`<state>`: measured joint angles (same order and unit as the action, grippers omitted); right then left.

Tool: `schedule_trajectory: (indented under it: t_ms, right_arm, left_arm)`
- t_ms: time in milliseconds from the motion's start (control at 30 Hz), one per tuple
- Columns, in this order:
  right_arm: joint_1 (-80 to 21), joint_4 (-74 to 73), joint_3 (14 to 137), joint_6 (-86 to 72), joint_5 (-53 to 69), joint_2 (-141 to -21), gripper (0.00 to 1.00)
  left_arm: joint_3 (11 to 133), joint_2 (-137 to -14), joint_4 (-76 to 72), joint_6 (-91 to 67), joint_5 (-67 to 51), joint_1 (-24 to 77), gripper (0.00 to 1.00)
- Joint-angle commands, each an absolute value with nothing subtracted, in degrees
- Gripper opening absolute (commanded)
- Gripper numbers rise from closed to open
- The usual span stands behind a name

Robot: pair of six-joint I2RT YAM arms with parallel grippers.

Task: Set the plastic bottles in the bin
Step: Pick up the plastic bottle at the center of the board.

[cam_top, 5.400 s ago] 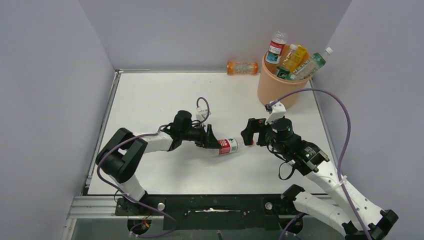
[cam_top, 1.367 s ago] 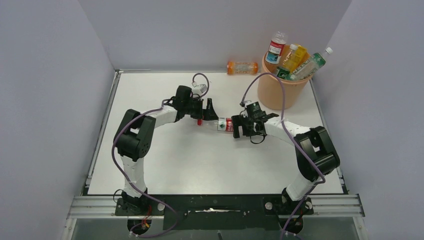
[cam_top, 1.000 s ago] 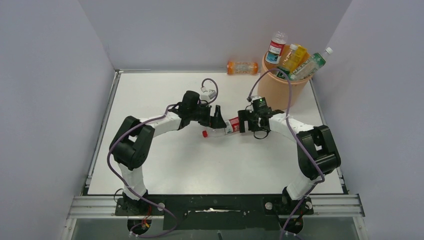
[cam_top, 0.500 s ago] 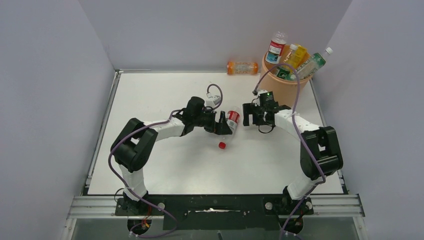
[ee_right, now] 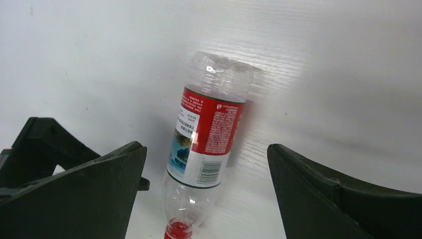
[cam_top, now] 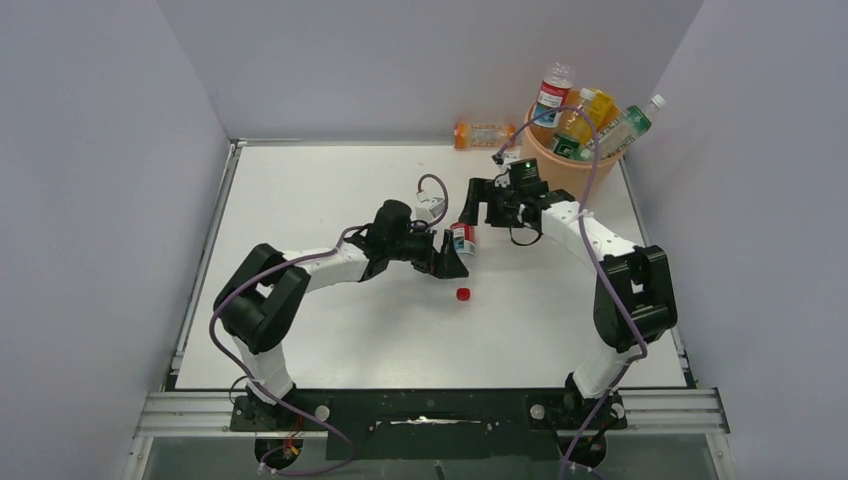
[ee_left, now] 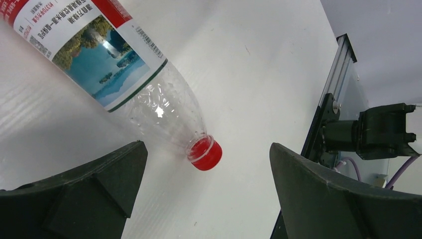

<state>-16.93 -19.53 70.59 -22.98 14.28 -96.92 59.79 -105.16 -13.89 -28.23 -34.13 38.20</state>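
A clear plastic bottle with a red label and red cap lies loose on the white table, cap toward the near edge. My left gripper is open just left of it. In the left wrist view the bottle slants in from the upper left, its cap level with the left gripper. My right gripper is open behind the bottle's base, and the bottle lies ahead of the right gripper, untouched. The peach-orange bin stands at the back right.
Several bottles stick out of the bin: a red-labelled one, a yellow one and a green-labelled one. An orange bottle lies against the back wall. Grey walls close in three sides of the table.
The bottle has swung round on the table, its cap now pointing to the near edge. My left gripper has followed it rightward. My right gripper has drawn back toward the bin.
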Motion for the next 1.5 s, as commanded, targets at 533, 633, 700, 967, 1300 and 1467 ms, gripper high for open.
schedule_trajectory:
  t_ms: [533, 633, 700, 967, 1300, 1467]
  right_arm:
    - [-26.0, -21.5, 80.1, -25.7, 3.8, -114.2, 0.96]
    - [-25.7, -21.4, 80.3, -25.3, 3.8, -115.1, 0.86]
    - [-25.4, -21.4, 80.4, -25.3, 4.3, -115.2, 0.78]
    - [-24.3, -22.6, 80.5, -23.8, 5.8, -111.4, 0.52]
    - [-16.8, -26.7, 90.1, -18.3, 5.7, -98.6, 0.52]
    - [-10.9, -26.3, 97.5, -16.0, 5.1, -94.3, 0.55]
  left_arm:
    - [48.5, -82.6, -8.8, -32.2, -24.5, 31.3, 0.97]
    - [47.6, -80.2, -8.0, -32.9, -23.4, 30.0, 0.97]
    - [46.3, -77.8, -8.5, -33.3, -21.0, 29.7, 0.97]
    - [45.6, -73.9, -8.4, -34.1, -19.3, 26.8, 0.97]
    - [47.2, -76.7, -6.8, -33.6, -23.5, 25.5, 0.97]
    - [46.8, -77.0, -7.8, -33.4, -24.0, 25.5, 0.97]
